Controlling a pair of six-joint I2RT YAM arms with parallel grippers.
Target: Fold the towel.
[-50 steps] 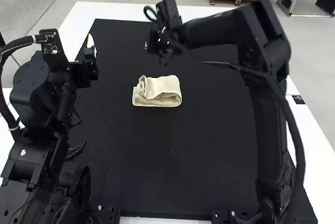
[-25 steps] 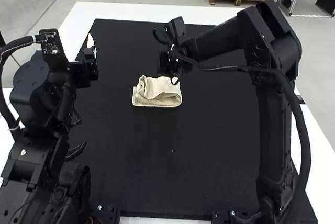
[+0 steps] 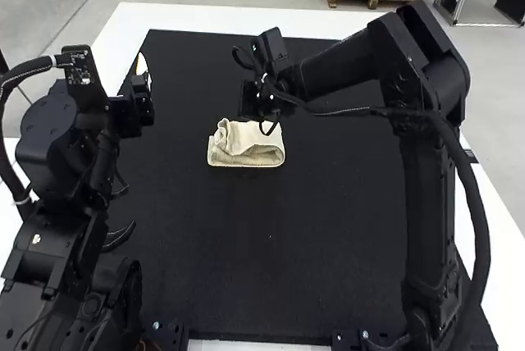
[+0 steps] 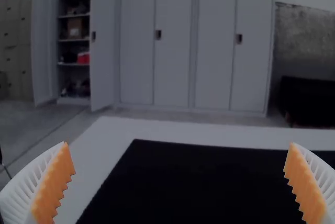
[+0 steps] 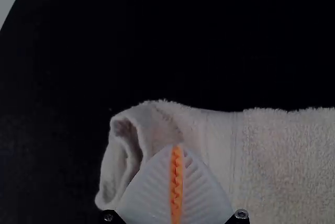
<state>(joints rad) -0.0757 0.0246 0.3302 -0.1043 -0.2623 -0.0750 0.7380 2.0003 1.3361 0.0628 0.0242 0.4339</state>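
The cream towel (image 3: 245, 152) lies as a small folded bundle on the black mat, its near side showing stacked layers and its left end rolled or bunched. My right gripper (image 3: 264, 103) is just above and beyond the towel's far edge. In the right wrist view the towel (image 5: 285, 156) has a loose curled end, and my right gripper (image 5: 177, 148) is shut over it, orange pads pressed together; no cloth is visible between them. My left gripper (image 3: 138, 103) hangs over the mat's left side, away from the towel. In the left wrist view my left gripper (image 4: 179, 156) stands wide open with nothing between its fingers.
The black mat (image 3: 328, 228) covers most of the white table (image 3: 197, 17), whose border shows at the far edge and sides. The left arm (image 3: 61, 170) stands along the left side; the right arm (image 3: 426, 187) bends over the right half.
My right gripper has come back from beyond the towel to its far edge, then shifted slightly left. The left arm and the towel have stayed as they were.
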